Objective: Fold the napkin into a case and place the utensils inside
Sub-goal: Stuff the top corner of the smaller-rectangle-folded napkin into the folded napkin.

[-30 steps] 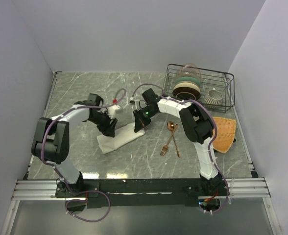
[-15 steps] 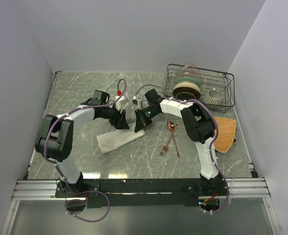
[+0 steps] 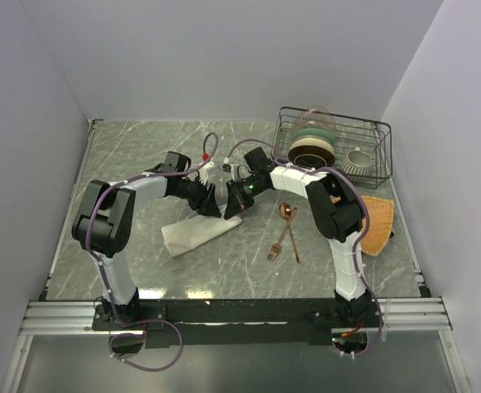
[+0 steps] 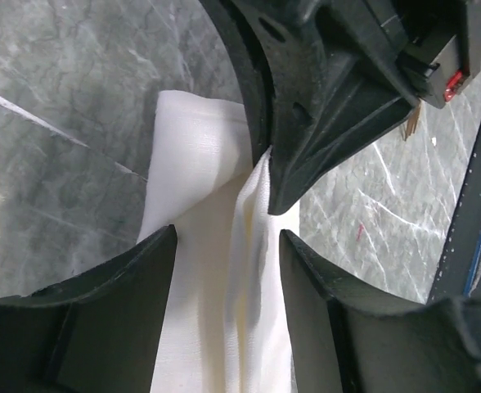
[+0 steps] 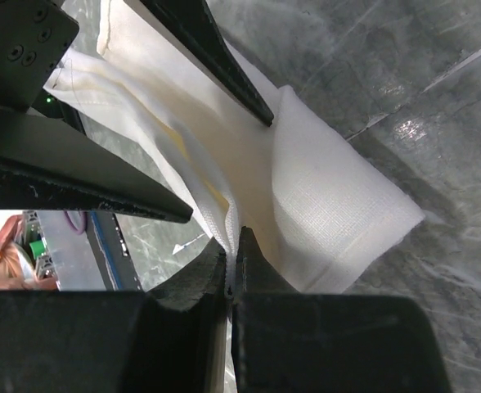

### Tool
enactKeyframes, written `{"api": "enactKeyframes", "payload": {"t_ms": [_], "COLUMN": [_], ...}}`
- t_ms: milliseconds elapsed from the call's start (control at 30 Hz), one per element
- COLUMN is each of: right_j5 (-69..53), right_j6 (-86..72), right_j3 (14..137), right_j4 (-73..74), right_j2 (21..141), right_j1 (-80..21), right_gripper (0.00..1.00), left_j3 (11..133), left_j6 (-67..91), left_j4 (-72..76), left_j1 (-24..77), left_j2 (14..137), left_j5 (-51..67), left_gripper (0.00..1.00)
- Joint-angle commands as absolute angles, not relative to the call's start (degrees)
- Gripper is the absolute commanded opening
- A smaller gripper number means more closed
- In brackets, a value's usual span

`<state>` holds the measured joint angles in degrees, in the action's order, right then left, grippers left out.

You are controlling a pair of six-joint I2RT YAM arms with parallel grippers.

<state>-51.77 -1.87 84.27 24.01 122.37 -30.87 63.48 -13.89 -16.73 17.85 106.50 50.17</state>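
- Cream cloth first: napkin (image 3: 193, 233) lies on table (image 3: 134, 155) as a narrow folded strip. One end sits under both claws; the rest runs away from them toward the left arm's base side.
- R claw (image 5: 234, 255): jaws pressed together, pinching the napkin's top layer at that end and pulling it up into a ridge. The lower layer lies flat beneath.
- L claw (image 4: 224, 246): jaws apart, holding nothing, straddling the ridge right at R claw's tip, w/ cloth between the fingers. Can't tell if they touch it.
- Step, as I read it: forming or opening the pocket mouth. Case not finished yet.
- Next prob calls for L claw to close on a layer or slip under it w/o dragging the strip, while R's pinch keeps the mouth up.
- Fork (image 3: 273, 250) & spoon (image 3: 285, 211): crossed on the table, off to R claw's right & nearer the bases, well apart from the napkin, not inside.
- Further out past R claw: orange mat (image 3: 377, 223), wire rack (image 3: 385, 139).
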Motion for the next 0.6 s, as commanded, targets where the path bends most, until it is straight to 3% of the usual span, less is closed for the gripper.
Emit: {"api": "enactKeyframes", "payload": {"t_ms": [0, 167, 200, 367, 400, 467, 500, 567], "right_j5": [-51.94, -52.38, -52.38, -52.56, -52.56, -52.30, -52.12, -51.60], "right_j6": [-1.93, -2.64, -2.64, -2.99, -2.99, -2.81, -2.73, -2.55], "right_j3": [84.99, 84.64, 84.73, 84.90, 84.99, 84.90, 84.82, 85.08], "right_j4": [22.68, 21.53, 21.45, 21.27, 21.36, 21.53, 21.62, 22.75], "right_j2": [119.44, 119.18, 119.27, 119.36, 119.36, 119.18, 119.09, 118.92], "right_j1": [-30.32, -30.41, -30.32, -30.32, -30.32, -30.41, -30.32, -30.15], "right_gripper": [0.00, 0.00, 0.00, 0.00, 0.00, 0.00, 0.04, 0.15], "left_j3": [64.78, 65.74, 66.53, 67.85, 67.07, 65.92, 65.83, 64.87], "left_j6": [-15.12, -13.63, -13.19, -10.11, -9.67, -8.27, -7.91, -5.90], "left_j4": [-17.49, -19.07, -19.42, -21.10, -20.66, -19.78, -19.95, -19.86], "left_j1": [18.19, 18.72, 18.89, 18.81, 18.90, 18.90, 18.90, 18.81], "left_j2": [106.44, 108.10, 108.54, 109.51, 109.08, 108.55, 108.54, 108.20], "left_j5": [54.14, 54.14, 53.88, 54.93, 54.76, 55.02, 55.28, 55.11], "left_gripper": [0.56, 0.47, 0.39, 0.25, 0.16, 0.09, 0.03, 0.01]}}
